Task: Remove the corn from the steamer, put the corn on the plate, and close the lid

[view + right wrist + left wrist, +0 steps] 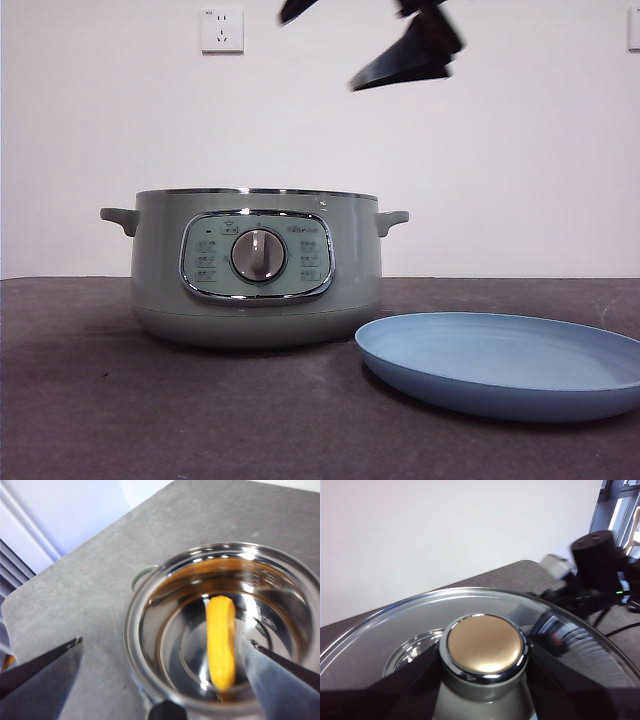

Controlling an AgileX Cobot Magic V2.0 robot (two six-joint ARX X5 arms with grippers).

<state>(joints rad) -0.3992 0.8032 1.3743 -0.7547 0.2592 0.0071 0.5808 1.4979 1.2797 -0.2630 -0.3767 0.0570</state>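
Lying in steamer (165,630) — corn (221,642), hidden frontally

Pot mouth: the steamer (257,268) stands uncovered, its top open to the right gripper (165,652) poised above with jaws spread wide.
Inside: only the corn (221,641) lies on the steel floor, running 12 to 6 in the right wrist view; bare metal on both sides.
Lid (485,650): fills the left wrist view, off the pot.
Plate (505,362): bare, at the steamer's 4 o'clock, close beside it.
Table (90,400): bare dark surface in front.
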